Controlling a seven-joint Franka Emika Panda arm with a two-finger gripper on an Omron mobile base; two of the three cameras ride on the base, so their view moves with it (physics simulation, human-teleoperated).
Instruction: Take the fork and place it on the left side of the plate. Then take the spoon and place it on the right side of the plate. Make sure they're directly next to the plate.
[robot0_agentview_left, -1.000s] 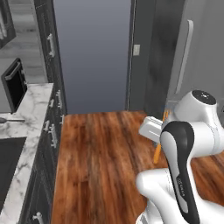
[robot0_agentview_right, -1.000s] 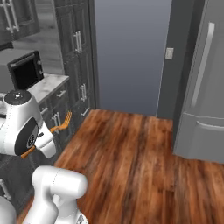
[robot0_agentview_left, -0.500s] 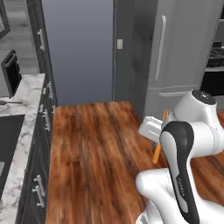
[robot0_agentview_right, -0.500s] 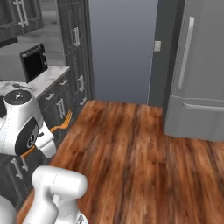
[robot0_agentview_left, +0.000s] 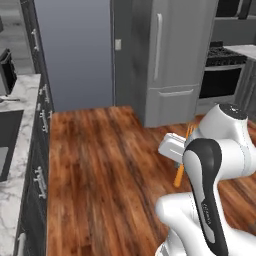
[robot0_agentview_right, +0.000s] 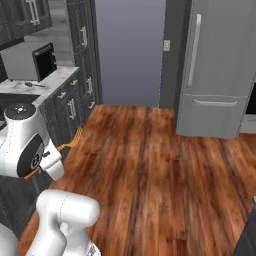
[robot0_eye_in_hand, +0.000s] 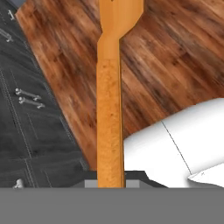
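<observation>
Orange fork (robot0_eye_in_hand: 109, 100) sits pinched in the hand (robot0_eye_in_hand: 110, 180), carried above the wooden floor (robot0_agentview_left: 100, 165).

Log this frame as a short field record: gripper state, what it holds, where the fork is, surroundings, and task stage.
gripper: shut on the fork, in the hand view
fork: orange, handle running up from the fingers in the hand view, carried in the air above the wood floor
fork in base views: sticks out beside the arm
surroundings: fridge, marble counter with dark cabinets, stove
task stage: fork in hand, not yet placed; no plate in sight to set it beside
</observation>
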